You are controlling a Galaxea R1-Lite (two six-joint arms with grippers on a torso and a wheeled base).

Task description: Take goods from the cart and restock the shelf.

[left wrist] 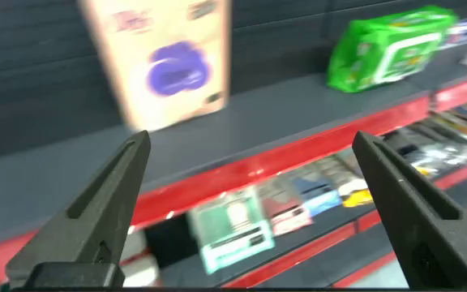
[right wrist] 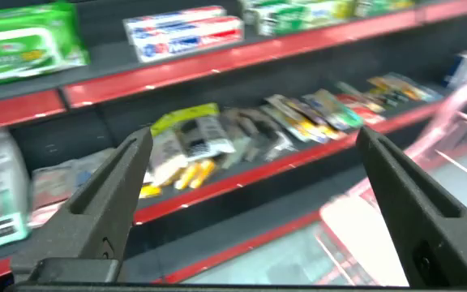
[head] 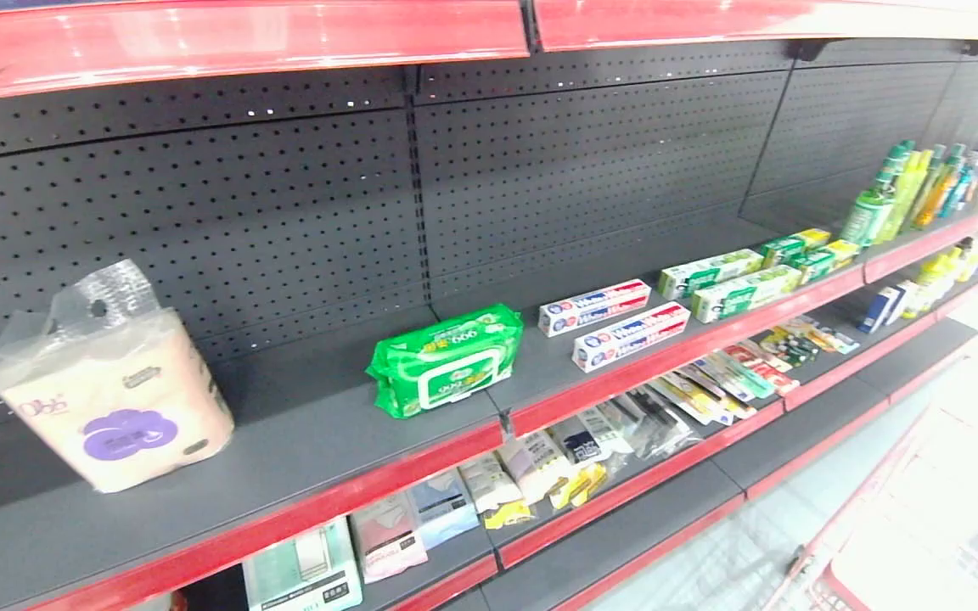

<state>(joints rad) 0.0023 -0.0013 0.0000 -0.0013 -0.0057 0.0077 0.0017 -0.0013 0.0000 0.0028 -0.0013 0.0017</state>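
Observation:
A cream tissue pack with a purple label stands at the left of the grey shelf board. A green wet-wipes pack lies in the middle, with toothpaste boxes to its right. The red cart is at the lower right. My left gripper is open and empty, held in front of the shelf below the tissue pack, with the wipes pack off to one side. My right gripper is open and empty, facing the lower shelves, with the cart's red rim beside it.
Green boxes and spray bottles fill the shelf's right end. Lower boards hold packets, toothbrushes and small boxes. Free board lies between the tissue pack and the wipes. A red shelf edge runs overhead.

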